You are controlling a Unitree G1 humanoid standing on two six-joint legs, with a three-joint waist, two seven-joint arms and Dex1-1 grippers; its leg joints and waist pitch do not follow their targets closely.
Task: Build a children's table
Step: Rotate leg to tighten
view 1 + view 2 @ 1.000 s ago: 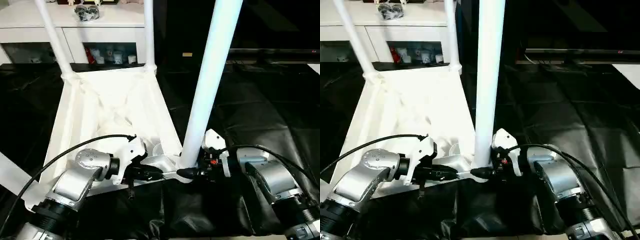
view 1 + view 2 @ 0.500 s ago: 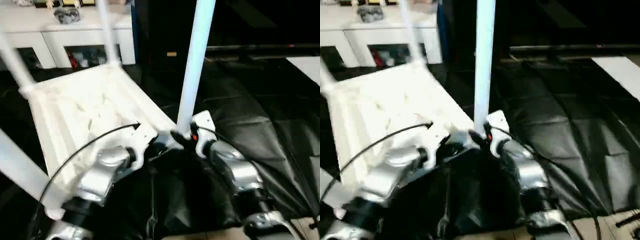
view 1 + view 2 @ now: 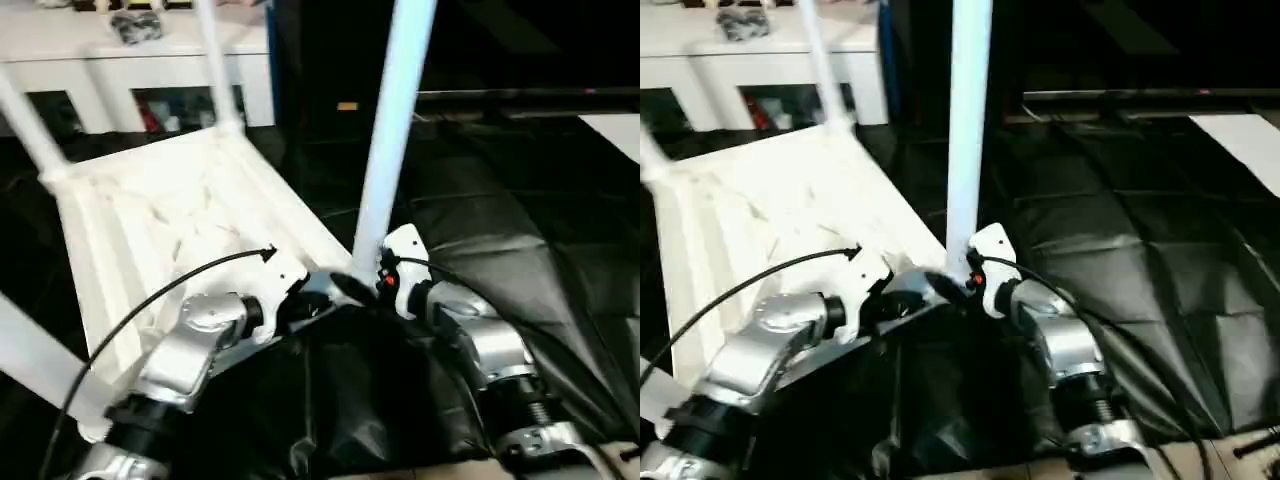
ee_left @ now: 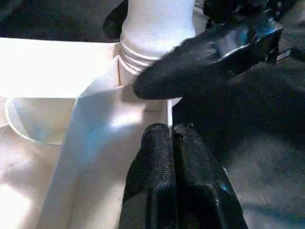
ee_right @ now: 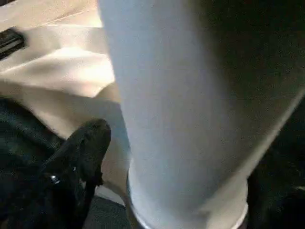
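Straddling leg [image 3: 385, 150] base, R gripper [image 3: 352, 286] spread; L gripper [image 4: 172, 134] closed at tabletop [image 3: 150, 215] rim.

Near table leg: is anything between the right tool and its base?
Nothing visible. The right tool sits right at the base of the near table leg, one black finger beside the leg where it enters the corner socket. The left tool, fingers together, rests on the tabletop's rim close by.

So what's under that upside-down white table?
A crinkled black sheet spreads out beneath the tabletop and over the floor around it. Whatever lies directly below the tabletop is covered, so I can't see it.
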